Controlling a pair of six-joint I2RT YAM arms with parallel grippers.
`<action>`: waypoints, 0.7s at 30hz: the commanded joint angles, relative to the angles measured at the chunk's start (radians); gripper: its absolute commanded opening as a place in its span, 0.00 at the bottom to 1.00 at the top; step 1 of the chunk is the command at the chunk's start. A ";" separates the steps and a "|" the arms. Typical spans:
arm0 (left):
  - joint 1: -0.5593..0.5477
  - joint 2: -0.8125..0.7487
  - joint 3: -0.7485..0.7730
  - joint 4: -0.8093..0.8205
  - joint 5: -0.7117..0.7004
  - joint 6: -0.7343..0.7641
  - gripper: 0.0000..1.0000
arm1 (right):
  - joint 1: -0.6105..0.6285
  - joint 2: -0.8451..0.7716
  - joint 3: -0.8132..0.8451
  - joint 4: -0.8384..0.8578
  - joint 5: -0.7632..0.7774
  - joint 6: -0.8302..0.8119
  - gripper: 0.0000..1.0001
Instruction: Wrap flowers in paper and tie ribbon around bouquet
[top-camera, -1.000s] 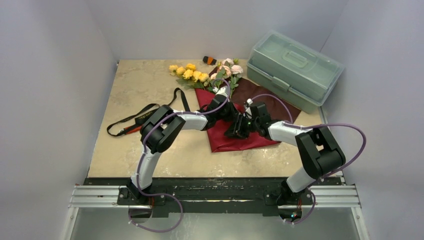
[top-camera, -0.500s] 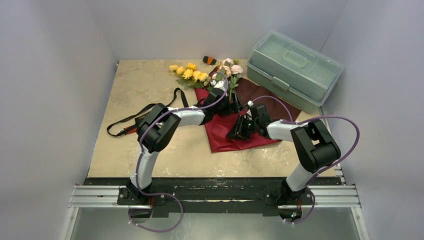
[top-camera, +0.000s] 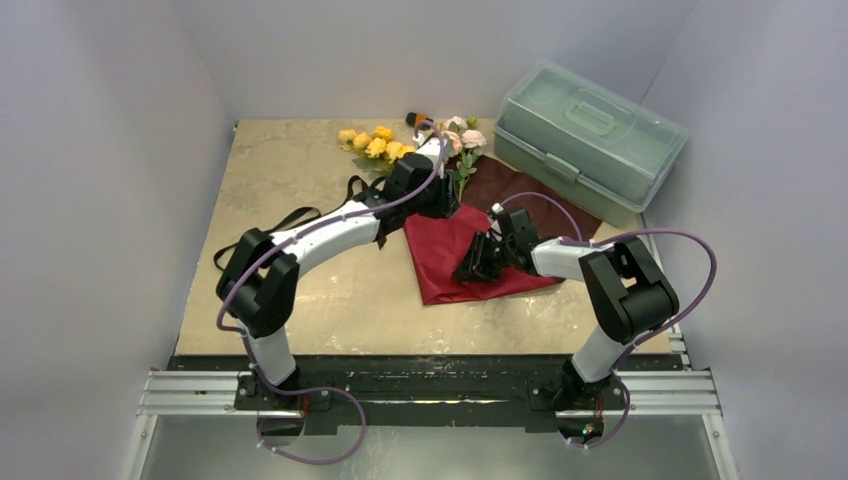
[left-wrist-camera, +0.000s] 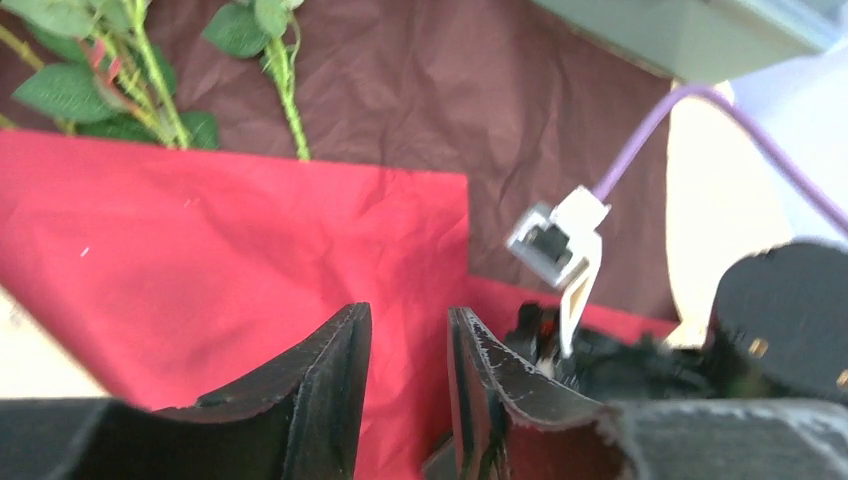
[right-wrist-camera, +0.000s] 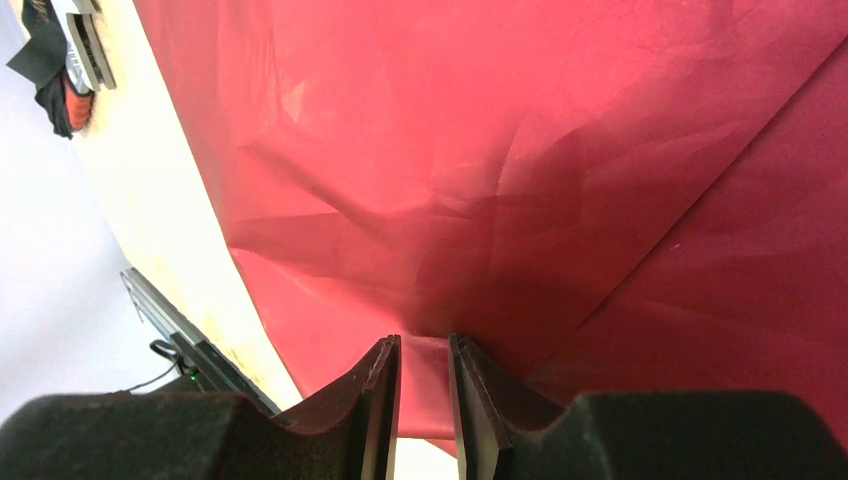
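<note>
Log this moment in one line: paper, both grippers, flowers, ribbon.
crinkled dark red paper sheet: partly folded; left gripper: open, empty; right gripper: partly open, at sheet; yellow and pink flowers: uncovered; black fabric ribbon: untied

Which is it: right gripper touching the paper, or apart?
Touching. The right wrist view shows the paper at the parted fingertips of the right gripper.
</note>
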 joint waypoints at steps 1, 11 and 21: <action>0.010 -0.075 -0.141 -0.036 -0.004 0.068 0.34 | 0.008 -0.008 0.027 -0.100 0.050 -0.045 0.32; 0.013 -0.005 -0.238 -0.004 -0.004 0.061 0.25 | 0.010 -0.004 0.082 -0.169 0.059 -0.065 0.32; 0.016 0.049 -0.287 0.083 0.034 0.050 0.25 | 0.013 -0.068 0.168 -0.196 -0.055 -0.094 0.35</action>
